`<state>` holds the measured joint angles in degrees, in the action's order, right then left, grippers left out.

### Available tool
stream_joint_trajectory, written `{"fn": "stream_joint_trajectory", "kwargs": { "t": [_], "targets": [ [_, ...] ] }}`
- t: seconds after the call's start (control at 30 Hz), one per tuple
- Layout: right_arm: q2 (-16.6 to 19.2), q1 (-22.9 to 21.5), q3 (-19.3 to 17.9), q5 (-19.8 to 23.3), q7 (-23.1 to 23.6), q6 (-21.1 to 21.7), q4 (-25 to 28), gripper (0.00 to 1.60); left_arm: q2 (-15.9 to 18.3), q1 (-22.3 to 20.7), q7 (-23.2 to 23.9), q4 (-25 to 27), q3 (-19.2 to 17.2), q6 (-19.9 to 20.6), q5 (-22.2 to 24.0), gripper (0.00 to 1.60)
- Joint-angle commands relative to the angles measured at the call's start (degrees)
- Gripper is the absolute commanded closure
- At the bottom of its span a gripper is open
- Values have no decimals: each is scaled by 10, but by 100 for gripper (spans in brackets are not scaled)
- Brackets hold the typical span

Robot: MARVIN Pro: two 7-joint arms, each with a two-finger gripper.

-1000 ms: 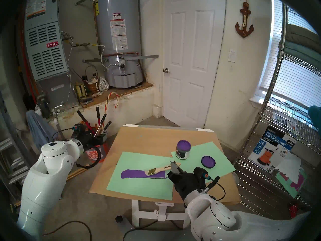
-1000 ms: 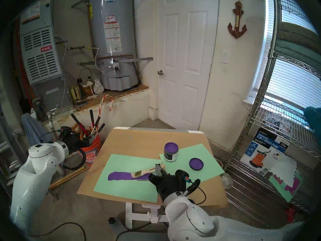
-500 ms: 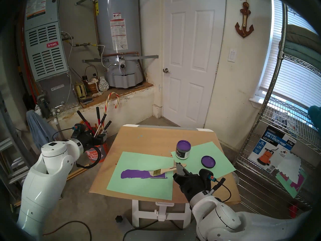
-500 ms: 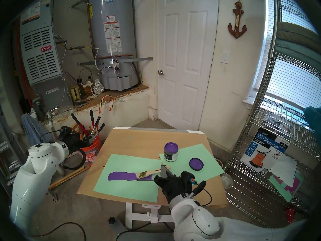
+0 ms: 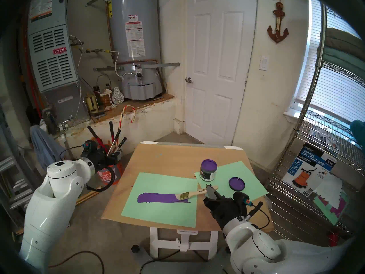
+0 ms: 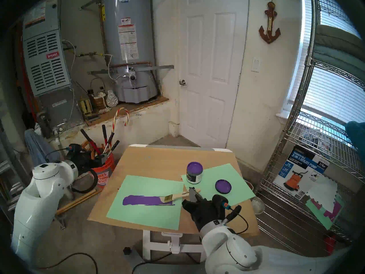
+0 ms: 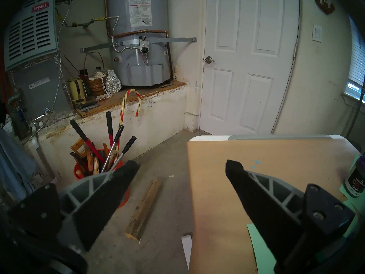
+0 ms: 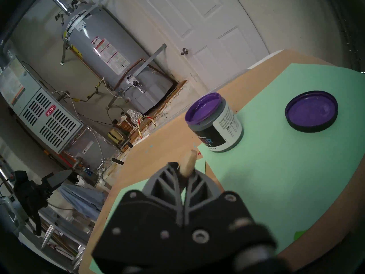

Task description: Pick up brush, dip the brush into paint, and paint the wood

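1. Brush (image 5: 190,194) risk: the right gripper (image 5: 211,192) is clamped tight on the far end of the handle, so the bristle end sits a long way from the grip. Pressing down could twist the handle in the jaws and skew the stroke.
2. A strip of purple paint lies straight on the left green sheet (image 5: 158,212), with the bristles at its right end. Nothing pins the sheet, so a dragging stroke could slide or wrinkle the paper.
3. Paint jar (image 5: 208,169) stands open just beyond the handle tip, its lid (image 5: 236,184) beside it on the right green sheet (image 5: 245,173). A careless swing toward a fresh dip could knock the jar over.
4. Wet bristles running past the strip's end would mark more of the sheet, where a thin purple line already shows.
5. Left gripper (image 7: 181,166) hangs wide open and empty, off the table's left side, so it gives no bracing help.
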<state>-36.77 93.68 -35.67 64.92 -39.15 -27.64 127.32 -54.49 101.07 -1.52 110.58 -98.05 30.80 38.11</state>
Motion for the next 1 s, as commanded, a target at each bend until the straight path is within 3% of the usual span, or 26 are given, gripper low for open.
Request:
{"fn": "stream_joint_trajectory", "kwargs": {
  "t": [0.0,0.97],
  "targets": [
    [25,7,-8,2,6,-10,15,160,1,-3,-1,10,-6,-2,1,0],
    [89,37,-40,23,19,-42,33,160,1,-3,-1,10,-6,-2,1,0]
  ]
}}
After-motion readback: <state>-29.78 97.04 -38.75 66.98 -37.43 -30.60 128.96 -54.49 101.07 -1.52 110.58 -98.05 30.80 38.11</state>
